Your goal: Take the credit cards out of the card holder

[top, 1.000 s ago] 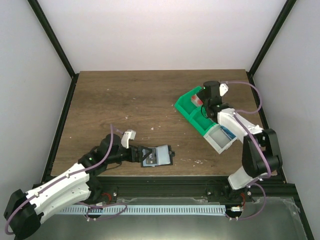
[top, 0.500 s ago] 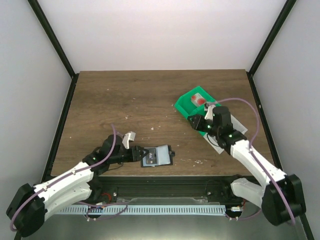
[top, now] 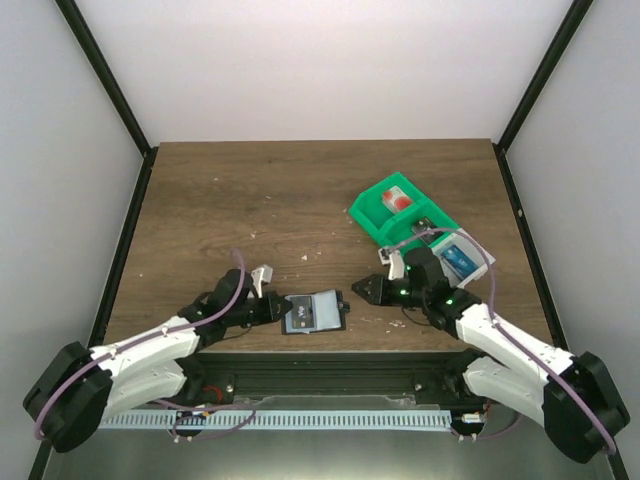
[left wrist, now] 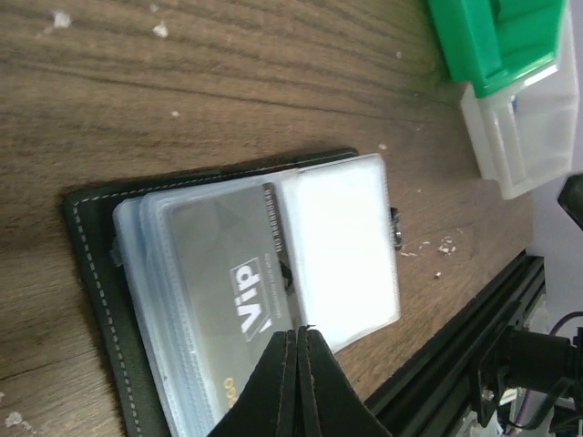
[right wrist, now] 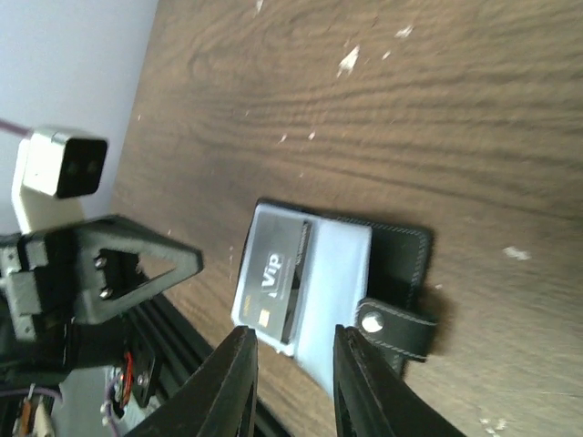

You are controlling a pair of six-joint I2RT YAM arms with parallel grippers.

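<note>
Black left fingers [left wrist: 273, 391] clenched tip to tip at the edge of the open card holder [left wrist: 91, 264], over a grey credit card [left wrist: 223, 264] in its clear sleeves. Parted and empty, right fingers [right wrist: 235, 382] near its tab side. Holder flat on worktop [top: 250, 200], near front edge.

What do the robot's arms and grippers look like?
White shells with black joints on the left arm and right arm. The left gripper and right gripper have black bodies with tapering fingers. A thin purple cable loops along each arm.
</note>
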